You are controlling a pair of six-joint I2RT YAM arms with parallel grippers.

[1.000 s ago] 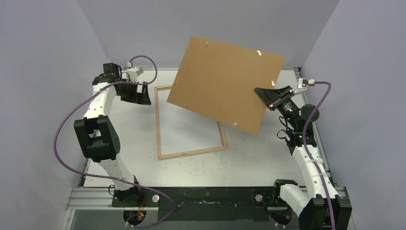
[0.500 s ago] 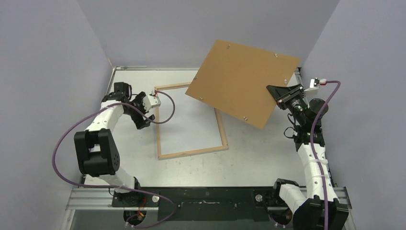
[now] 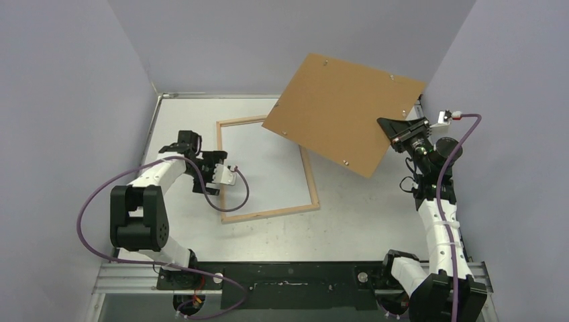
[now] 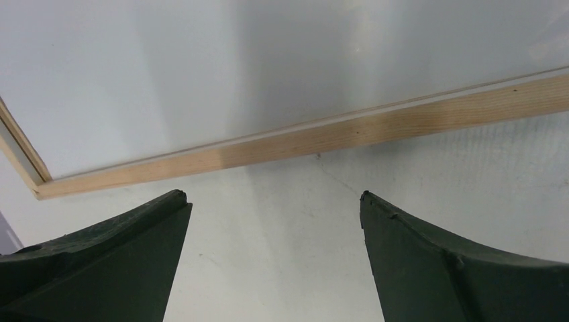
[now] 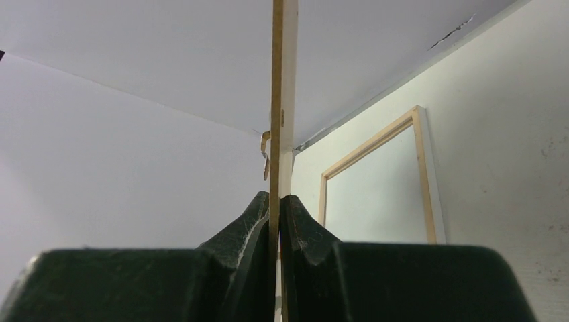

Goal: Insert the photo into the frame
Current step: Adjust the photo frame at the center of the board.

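- Brown fibreboard panel point(image 3: 342, 114) is up in the air and tilted. The right gripper point(image 3: 396, 136) is pinched tight on its edge, and the wrist view shows the board edge-on between both fingers.
- The pale wood frame point(image 3: 268, 213) lies flat on the table point(image 3: 362, 208), below and to the left of that gripper and well apart from it. The panel's left corner hangs over the frame's far right corner.
- The left gripper point(image 4: 272, 198) is spread wide with nothing in it, low over the table. One frame bar runs straight across just ahead of its tips, with a corner off to their left.
- The photo I cannot pick out. The pale sheet point(image 3: 265, 168) inside the frame may be its white back or may be glazing. A light layer rides along the panel's edge in the right wrist view, and that is just as unclear.
- My read of the step: get the panel out of the way so the frame lies open.
- To do it well, the pinch should be firm, because a big board held by one edge wants to swing.
- Carry it to the gripper's own side, away from the frame, lower it until an edge meets the table, then let go.
- Mind the wall point(image 3: 496, 100) close beside that gripper.
- The left gripper should not nudge the bar, as a light frame slides easily.
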